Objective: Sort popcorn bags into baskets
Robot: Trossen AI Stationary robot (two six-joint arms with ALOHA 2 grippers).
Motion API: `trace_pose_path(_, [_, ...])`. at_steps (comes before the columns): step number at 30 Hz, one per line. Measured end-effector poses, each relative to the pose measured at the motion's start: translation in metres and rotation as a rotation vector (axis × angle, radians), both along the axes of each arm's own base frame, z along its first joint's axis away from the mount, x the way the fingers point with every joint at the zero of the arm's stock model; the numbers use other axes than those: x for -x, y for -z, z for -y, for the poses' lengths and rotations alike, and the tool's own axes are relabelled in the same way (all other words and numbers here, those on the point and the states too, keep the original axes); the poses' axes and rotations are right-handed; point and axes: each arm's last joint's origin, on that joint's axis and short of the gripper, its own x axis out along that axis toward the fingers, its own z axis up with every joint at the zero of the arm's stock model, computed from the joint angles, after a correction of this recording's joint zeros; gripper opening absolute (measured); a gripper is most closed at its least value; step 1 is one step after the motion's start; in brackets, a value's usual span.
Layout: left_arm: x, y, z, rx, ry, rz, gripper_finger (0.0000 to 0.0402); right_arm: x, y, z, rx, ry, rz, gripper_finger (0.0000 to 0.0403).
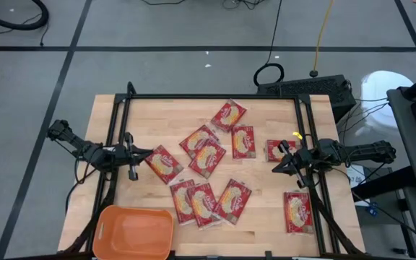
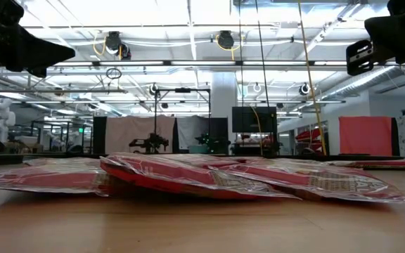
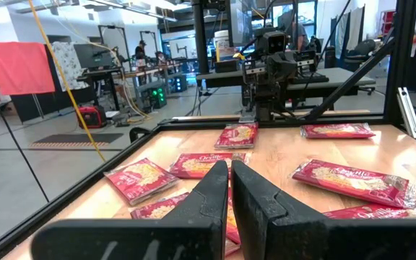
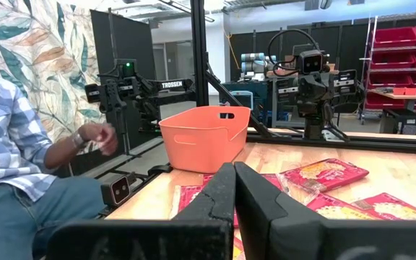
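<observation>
Both tools, left [image 1: 144,153] and right [image 1: 280,163], are clenched and empty; open one wide above a single bag [image 1: 164,164], avoiding overlapped ones.

Illumination is bright, even and diffuse, supplied from overhead. In the low view, ceiling light strips [image 2: 188,63] are overexposed toward 12 o'clock, and the table [image 2: 202,225] foreground at 6 o'clock is out of focus. In the high view, shadows on the tabletop are short and soft, and a white object [image 1: 385,83] sits at 2 o'clock. Both wrist views render the nearest fingers [image 3: 215,195] dark and slightly soft. The popcorn bags [image 3: 352,180] show faint sheen.
</observation>
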Motion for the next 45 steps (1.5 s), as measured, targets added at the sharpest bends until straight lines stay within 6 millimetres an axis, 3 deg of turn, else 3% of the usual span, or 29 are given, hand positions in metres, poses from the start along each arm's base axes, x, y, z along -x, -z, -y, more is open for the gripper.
trace_pose_path(29, [0.0, 0.0, 0.0, 0.001, 0.0, 0.002, 0.0026, 0.0, -0.003, 0.002, 0.023, 0.06, 0.046, 0.0])
trace_pose_path(34, [0.0, -0.001, 0.0, 0.003, 0.0, 0.005, 0.0026, 0.001, -0.009, 0.002, -0.073, 0.055, 0.07, 0.0])
trace_pose_path(40, [0.0, -0.001, 0.0, 0.004, 0.0, 0.006, 0.0026, 0.004, -0.025, 0.006, -0.082, 0.177, 0.248, 0.0])
trace_pose_path(43, [0.0, -0.001, 0.0, 0.004, 0.0, 0.007, 0.0026, -0.001, -0.022, 0.007, -0.079, 0.244, 0.166, 0.0])
trace_pose_path(45, [0.0, -0.001, 0.0, -0.001, -0.001, 0.007, 0.0026, -0.003, -0.035, 0.007, -0.088, 0.259, 0.141, 0.0])
